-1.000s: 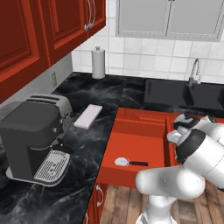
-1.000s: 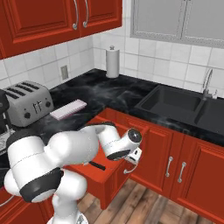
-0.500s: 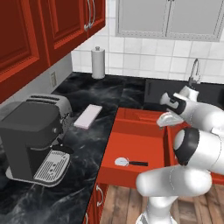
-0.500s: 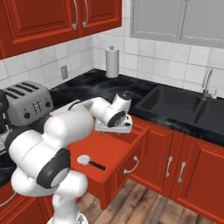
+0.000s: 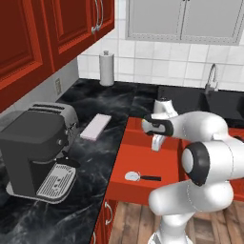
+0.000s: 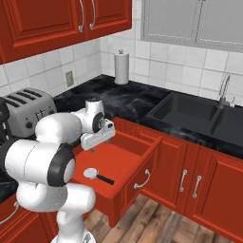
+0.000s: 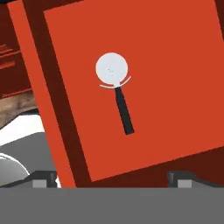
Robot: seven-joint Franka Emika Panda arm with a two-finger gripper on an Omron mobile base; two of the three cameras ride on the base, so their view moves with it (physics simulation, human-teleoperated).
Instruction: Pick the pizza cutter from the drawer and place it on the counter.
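1. Silver-white and round, the disc blade of the cutter [image 7: 112,69] is seen lying flat on the drawer [image 5: 157,159] floor, with a short thin black handle running off it; in the left base view the cutter [image 5: 140,177] lies near the drawer's front edge.
2. Smooth, flat red is shown across the drawer bottom, framed by low walls of a darker red; the open box juts out from matching red cabinets.
3. Above the drawer the gripper [image 6: 98,139] is held well clear of the cutter, looking down on it, with its fingers spread wide and nothing between them.
4. The step in hand is judged to be the approach: the cutter is not yet touched and nothing has been lifted.
5. A descent is called for next, with the fingers lined up across the thin handle or the neck by the disc, since a flat tool on a flat floor offers little to catch.
6. A slip is likely if the hard, thin disc is pinched by its faces.
7. Glossy black marble with thin white veins forms the counter [image 5: 109,107] beside the drawer, where bare space for the set-down is seen near a pale pink block [image 5: 96,127].
8. A dark coffee machine [image 5: 35,155] and a toaster [image 6: 23,111] are set further along the counter.
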